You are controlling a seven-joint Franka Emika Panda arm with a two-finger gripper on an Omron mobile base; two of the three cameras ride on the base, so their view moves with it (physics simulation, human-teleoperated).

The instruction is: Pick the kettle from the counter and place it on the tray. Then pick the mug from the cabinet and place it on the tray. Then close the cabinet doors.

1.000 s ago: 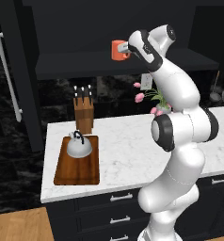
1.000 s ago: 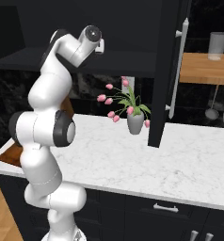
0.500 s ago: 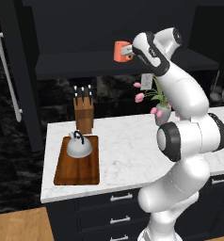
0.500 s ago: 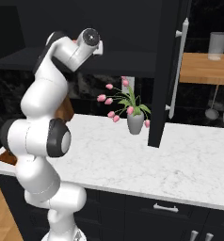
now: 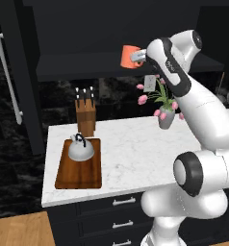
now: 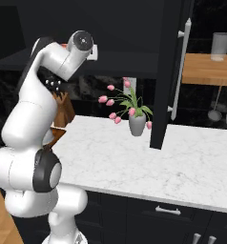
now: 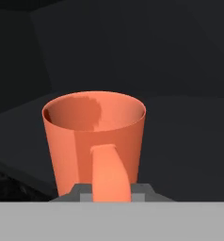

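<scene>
Hand view: smooth orange cylindrical mug (image 7: 94, 141), loop handle pinched in gripper (image 7: 111, 190), unmarked; left base view: domed silver kettle (image 5: 81, 148) on rimmed wooden tray (image 5: 79, 166).

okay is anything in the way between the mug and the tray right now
Nothing visible blocks it. The gripper holds the mug by its handle, up at the cabinet. The kettle sits on the tray's back half; the front half is bare.
</scene>
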